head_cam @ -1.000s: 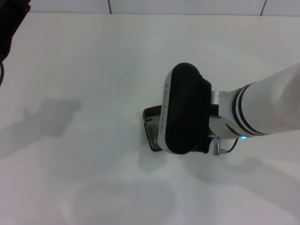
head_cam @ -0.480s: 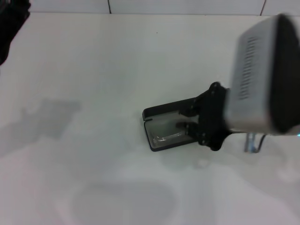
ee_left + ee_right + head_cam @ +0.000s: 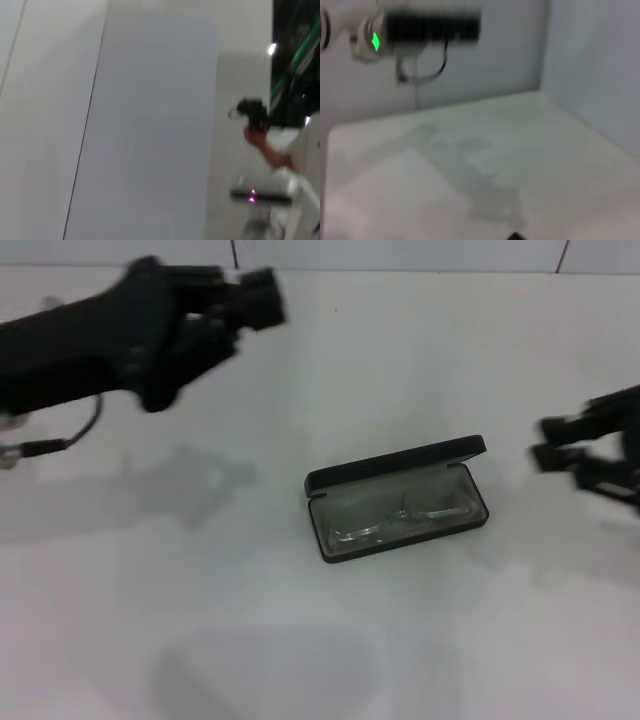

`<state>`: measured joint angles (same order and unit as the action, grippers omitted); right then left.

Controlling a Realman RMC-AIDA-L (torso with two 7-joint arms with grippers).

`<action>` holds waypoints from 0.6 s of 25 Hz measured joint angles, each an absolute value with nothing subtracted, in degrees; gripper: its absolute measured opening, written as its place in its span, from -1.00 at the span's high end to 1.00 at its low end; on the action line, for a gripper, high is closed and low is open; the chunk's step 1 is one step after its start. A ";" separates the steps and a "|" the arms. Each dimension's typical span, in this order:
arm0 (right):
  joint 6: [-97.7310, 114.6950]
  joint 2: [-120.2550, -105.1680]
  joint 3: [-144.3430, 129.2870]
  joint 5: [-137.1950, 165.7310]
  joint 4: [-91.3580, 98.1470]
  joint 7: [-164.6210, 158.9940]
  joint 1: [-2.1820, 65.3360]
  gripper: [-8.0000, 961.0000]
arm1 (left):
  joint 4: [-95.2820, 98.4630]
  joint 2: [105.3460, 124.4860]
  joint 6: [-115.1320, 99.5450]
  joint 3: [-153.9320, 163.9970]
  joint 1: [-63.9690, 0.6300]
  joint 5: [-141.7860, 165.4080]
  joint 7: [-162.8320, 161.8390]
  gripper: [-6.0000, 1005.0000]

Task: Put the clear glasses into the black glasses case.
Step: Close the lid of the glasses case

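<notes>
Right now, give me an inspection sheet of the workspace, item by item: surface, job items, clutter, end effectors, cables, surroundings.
Surface: white table, matte, with soft shadows on it.
Job's things: black glasses case lies open near the middle, lid hinged toward the far side; clear glasses lie inside on the lining.
Clutter: nothing seen.
End effectors: left end effector hangs above the far left of the table, away from the case; right end effector is at the right edge, beside the case, not touching it. Neither holds anything.
Cables: a thin cable loops off the left arm at the left edge.
Surroundings: tiled wall behind the table.
</notes>
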<state>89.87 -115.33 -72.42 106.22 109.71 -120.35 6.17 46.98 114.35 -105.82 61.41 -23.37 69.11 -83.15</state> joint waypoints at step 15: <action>98.94 -115.50 -39.93 96.04 77.73 -102.77 3.35 0.58 | 45.93 119.65 -84.66 62.02 -37.55 100.50 -89.54 0.50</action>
